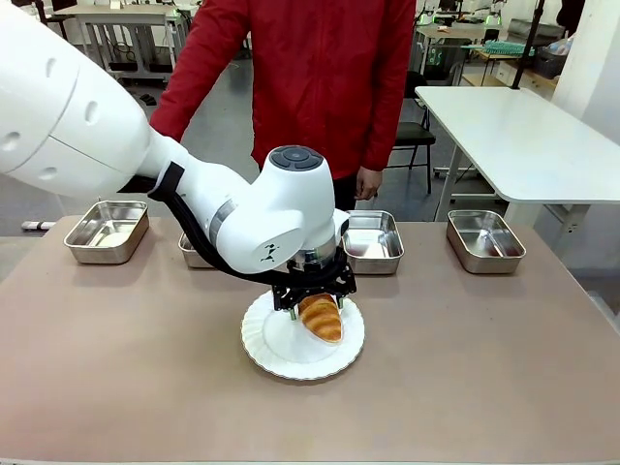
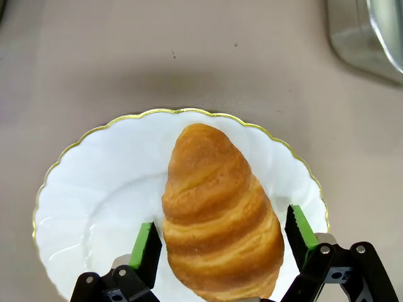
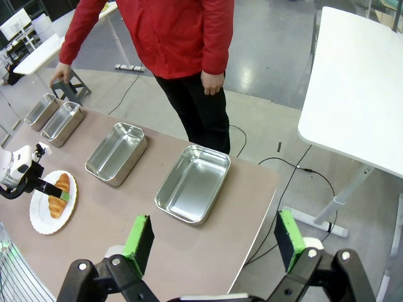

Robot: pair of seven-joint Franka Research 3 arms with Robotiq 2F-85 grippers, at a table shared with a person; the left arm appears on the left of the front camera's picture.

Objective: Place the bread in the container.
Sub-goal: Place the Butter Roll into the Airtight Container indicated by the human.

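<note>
The left arm's fingers (image 2: 146,251) stand released, one green pad on each flank of the bread (image 2: 217,214). They bracket its broad end closely, and whether either pad touches the crust cannot be told. The left gripper (image 1: 315,300) hangs low over the white plate (image 2: 101,201), wrist pointing straight down, nothing clenched.

The bread, a golden ridged croissant, lies on the plate with its narrow tip toward 12 o'clock in the left wrist view. It sits toward the plate's 2 o'clock side, leaving a broad bare crescent of china from 7 to 11 o'clock. The gilt, scalloped rim is unobstructed all the way round the far side.

In the front view the plate sits mid-table (image 1: 484,378), with bare tabletop open at its 3, 6 and 9 o'clock. Four alike steel containers line the far edge, well apart from the plate: one at its 10 o'clock (image 1: 107,231), one at 11 o'clock half hidden behind the arm (image 1: 192,256), one at 1 o'clock (image 1: 373,240) and one at 2 o'clock (image 1: 484,239). The outer two have their rolled rims clear.

A person in a red top stands behind the far edge at 12 o'clock, one hand (image 1: 368,182) hanging just above the 1 o'clock pan.

The right gripper (image 3: 214,238) hovers high above the table's end, fingers spread and holding nothing.
</note>
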